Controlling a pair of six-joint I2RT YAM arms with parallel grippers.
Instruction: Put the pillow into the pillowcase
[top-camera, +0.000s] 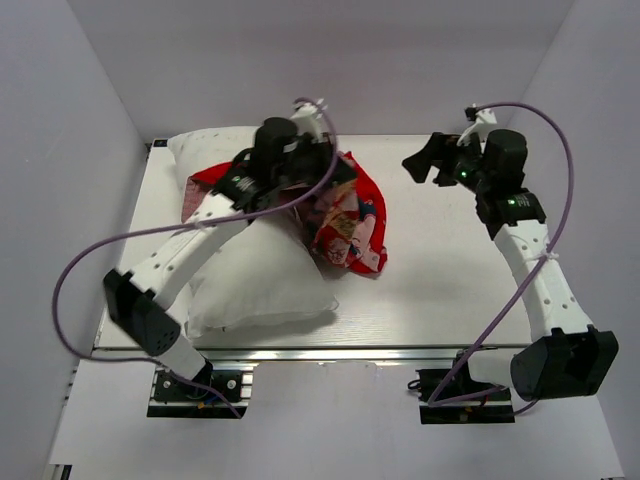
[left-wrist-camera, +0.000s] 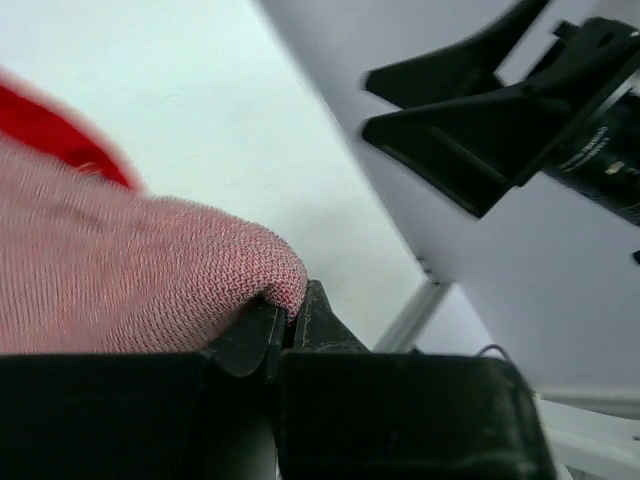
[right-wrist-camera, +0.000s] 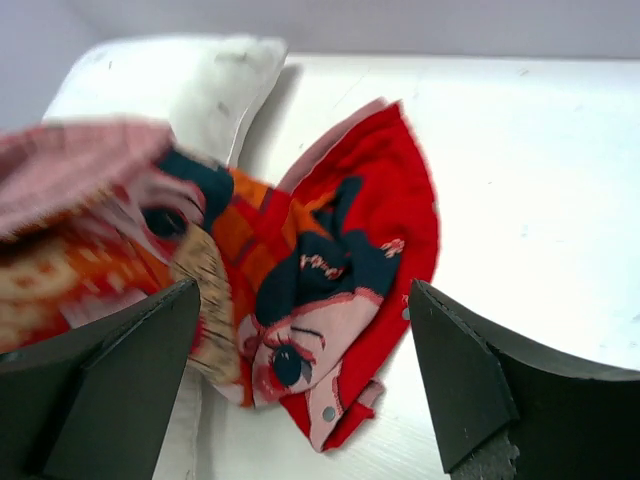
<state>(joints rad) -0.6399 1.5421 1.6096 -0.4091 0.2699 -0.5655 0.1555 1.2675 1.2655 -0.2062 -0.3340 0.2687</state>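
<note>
The pillow (top-camera: 250, 285) lies slantwise on the left half of the surface (top-camera: 440, 280), one corner toward the far left and its bulk toward the near edge. The pillowcase (top-camera: 355, 225) is not on it yet. It sits in a crumpled heap against the pillow's far right side, partly draped over it and partly spilling onto the bare surface beside it.

The left tool (left-wrist-camera: 288, 315) is clamped shut on a fold of the pillowcase, with the faded pink reverse side bulging out from between its fingers. The right tool (top-camera: 428, 160) hangs above the far right of the surface with its jaws spread wide and nothing in them. It faces the heap, well apart from it.

That cloth looks thin and limp to me. It weighs next to nothing, and it will sag, twist and double over wherever it isn't held. A single pinch will only lift a drooping bundle. I'd want a second hold on the hem of the opening, a little way along from the first, so the mouth is stretched wide. From here I can't tell which edge is the opening, as the folds hide it.

The pillow looks puffy and light but bulky. It should squash easily, and a corner is the sensible place to grip it and feed it in first. The smooth cover may slip if it's pinched too shallowly.
</note>
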